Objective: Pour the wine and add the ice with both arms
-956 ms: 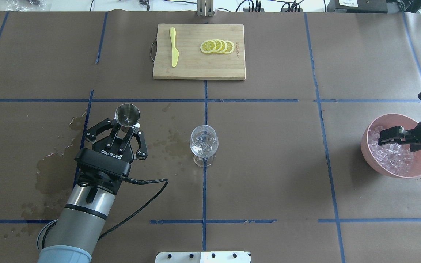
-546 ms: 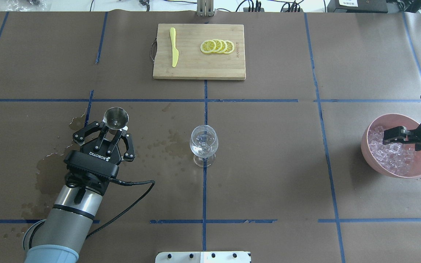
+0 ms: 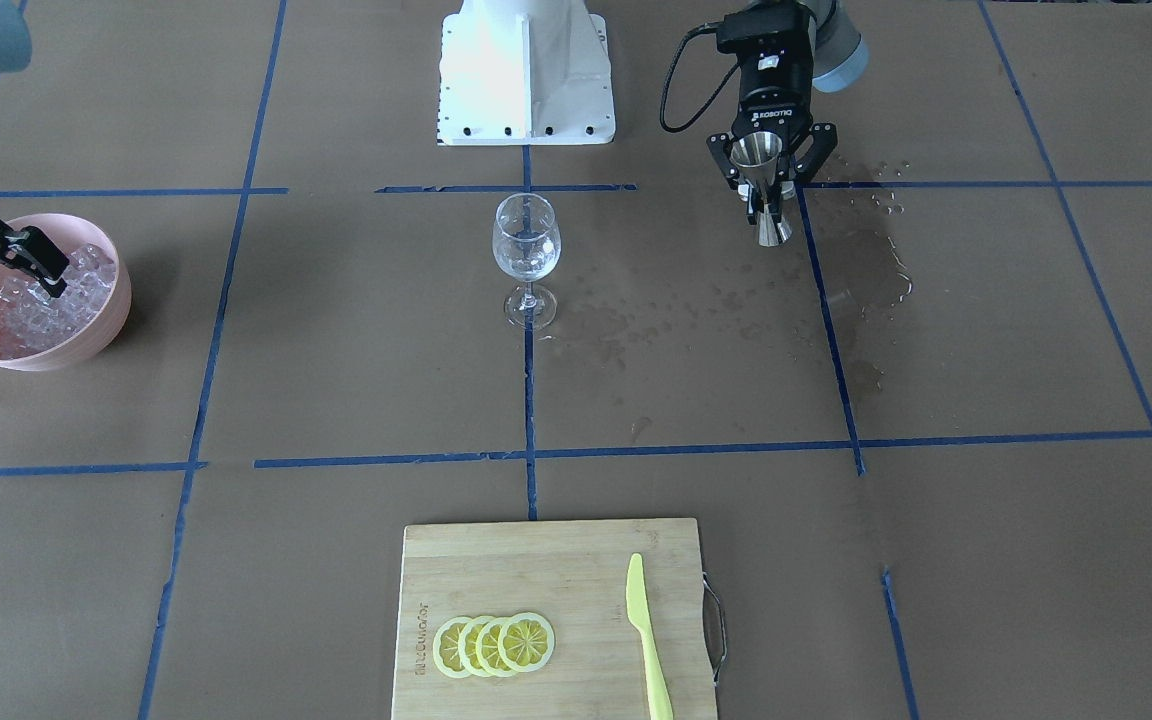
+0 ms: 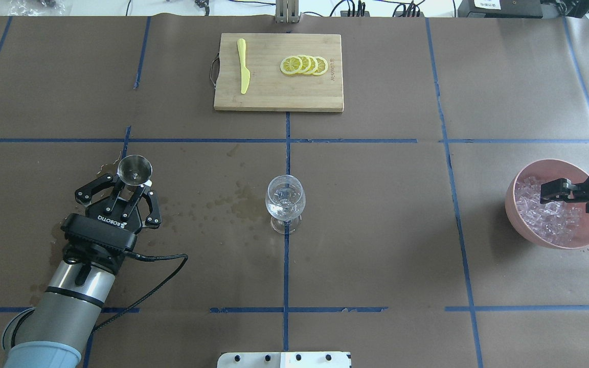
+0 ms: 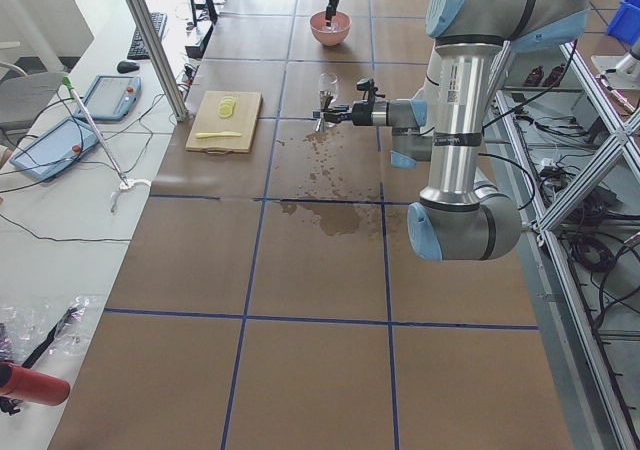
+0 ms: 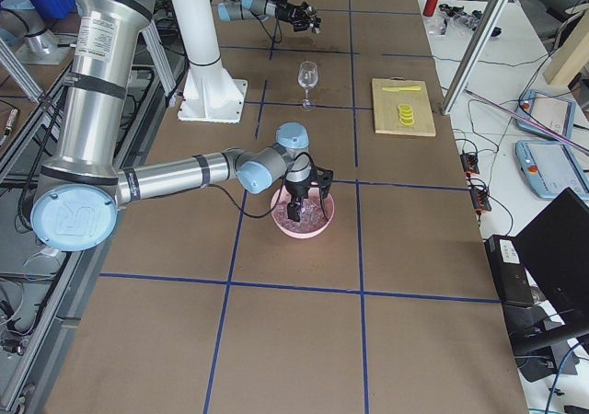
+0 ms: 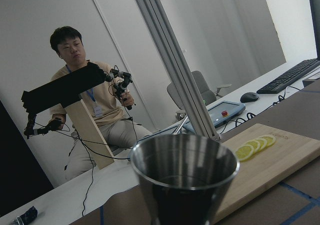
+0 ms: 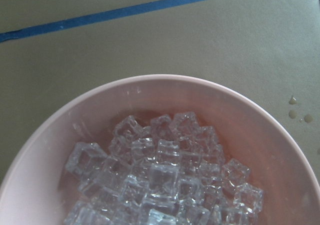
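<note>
A clear stemmed glass stands at the table's middle with a little colourless wine in its bowl; it also shows in the front view. My left gripper is shut on a steel jigger, held upright well left of the glass; the jigger's cup shows at the lower middle of the left wrist view. My right gripper is open, low over the pink bowl at the far right. The bowl holds a heap of ice cubes. The gripper's fingers do not show in the right wrist view.
A wooden cutting board at the far middle carries a yellow knife and several lemon slices. A wet patch and droplets darken the paper left of the glass. The white base block sits at the near edge.
My left gripper has carried the jigger leftward, farther from the glass. My right gripper has shifted slightly right over the ice bowl.
</note>
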Available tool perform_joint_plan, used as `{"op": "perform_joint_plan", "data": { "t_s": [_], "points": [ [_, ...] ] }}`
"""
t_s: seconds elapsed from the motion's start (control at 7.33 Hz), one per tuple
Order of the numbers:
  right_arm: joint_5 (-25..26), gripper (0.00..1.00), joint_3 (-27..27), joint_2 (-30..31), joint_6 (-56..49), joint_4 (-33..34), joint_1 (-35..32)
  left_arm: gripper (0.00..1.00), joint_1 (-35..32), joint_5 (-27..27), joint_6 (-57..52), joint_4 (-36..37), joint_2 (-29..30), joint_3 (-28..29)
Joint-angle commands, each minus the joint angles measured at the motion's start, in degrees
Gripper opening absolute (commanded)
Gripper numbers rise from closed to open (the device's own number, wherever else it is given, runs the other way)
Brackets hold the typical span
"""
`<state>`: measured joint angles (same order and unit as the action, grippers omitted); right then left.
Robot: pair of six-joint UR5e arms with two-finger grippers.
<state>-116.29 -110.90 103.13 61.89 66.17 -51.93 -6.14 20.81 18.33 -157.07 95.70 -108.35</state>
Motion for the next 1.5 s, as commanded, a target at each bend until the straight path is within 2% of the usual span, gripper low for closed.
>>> {"op": "perform_joint_plan", "data": {
  "t_s": [0.0,0.27,0.55,0.82,1.37],
  "points": [
    [-0.7,0.95,0.2,0.0,0.0,0.0,0.2,0.0,-0.1,0.7,0.1,-0.7,-2.0,0.0],
    [-0.8,0.91,0.2,-0.6,0.0,0.1,0.8,0.0,-0.1,0.8,0.9,-0.7,-3.6,0.3],
    [-1.0,0.86,0.2,-0.9,0.0,0.5,0.9,0.0,-0.3,4.8,11.1,-0.7,-7.9,0.5],
    [-1.3,0.79,0.2,-1.0,0.0,0.6,0.9,0.0,-0.3,4.9,11.3,-0.8,-8.2,0.6],
    [-1.4,0.75,1.1,-0.9,-0.1,0.8,0.9,0.0,-0.3,4.9,11.6,-0.7,-9.8,1.2]
  ]
}}
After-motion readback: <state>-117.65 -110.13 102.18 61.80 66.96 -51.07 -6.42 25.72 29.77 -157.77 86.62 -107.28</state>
